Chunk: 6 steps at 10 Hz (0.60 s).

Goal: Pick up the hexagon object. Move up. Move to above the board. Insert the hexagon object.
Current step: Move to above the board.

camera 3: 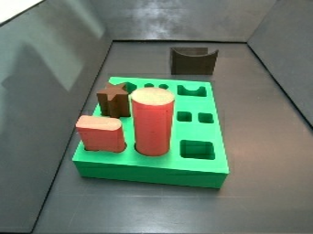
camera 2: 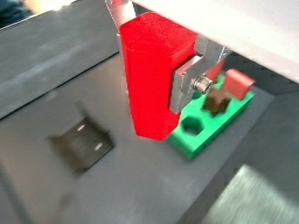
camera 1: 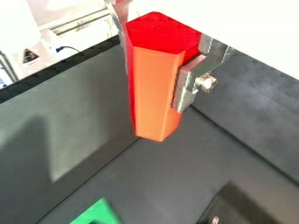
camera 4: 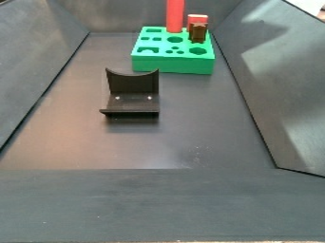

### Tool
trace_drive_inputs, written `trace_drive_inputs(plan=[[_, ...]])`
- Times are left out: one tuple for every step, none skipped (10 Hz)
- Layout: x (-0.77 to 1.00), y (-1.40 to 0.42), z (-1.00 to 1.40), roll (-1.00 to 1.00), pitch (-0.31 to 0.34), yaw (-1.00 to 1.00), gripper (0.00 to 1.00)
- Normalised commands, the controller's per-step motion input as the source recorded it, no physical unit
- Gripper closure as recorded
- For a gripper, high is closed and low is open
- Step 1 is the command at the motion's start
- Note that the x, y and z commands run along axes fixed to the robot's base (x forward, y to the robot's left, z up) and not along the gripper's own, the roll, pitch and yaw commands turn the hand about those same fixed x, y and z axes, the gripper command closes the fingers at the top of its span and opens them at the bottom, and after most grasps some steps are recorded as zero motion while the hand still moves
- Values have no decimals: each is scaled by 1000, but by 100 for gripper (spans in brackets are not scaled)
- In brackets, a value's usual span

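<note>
The floor (camera 4: pixel 165 142) is a dark grey, matt sheet, closed in by sloping grey walls (camera 3: pixel 49 73) that give a dull reflection. On it lies the board (camera 3: pixel 146 169), a thick bright green square slab with cut-out holes of different shapes in its top. Three pieces stand in it: a large salmon-pink cylinder (camera 3: pixel 153 123), a low salmon-pink block (camera 3: pixel 101 132) and a small brown piece (camera 3: pixel 113 101). The fixture (camera 4: pixel 129 92) stands on the floor well apart from the board. The post (camera 1: pixel 158 96) is a slim, tall prism with flat faces, bright red on its top and more orange down its lit sides, and it hangs upright. It appears in both wrist views only. The gripper (camera 1: pixel 158 63) is clenched on its upper part, with a silver finger (camera 1: pixel 193 77) pressed flat against one face and the edge of the other finger plate showing at the opposite side. In a wrist view the post's lower end sits over bare floor just beside the board (camera 2: pixel 193 140), with the fixture (camera 2: pixel 82 140) off to the other side. Neither side view shows the gripper or the post, but they are high above the floor.
</note>
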Motion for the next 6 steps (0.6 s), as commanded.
trace_drive_inputs(plan=[[442, -1000, 62, -8, 414, -127, 100], [451, -1000, 62, -53, 368, -92, 100], [450, -1000, 66, -8, 216, -27, 100], [448, -1000, 70, -3, 168, -7, 100], [465, -1000, 72, -23, 124, 0, 100], [473, -1000, 75, -10, 114, 4, 100]])
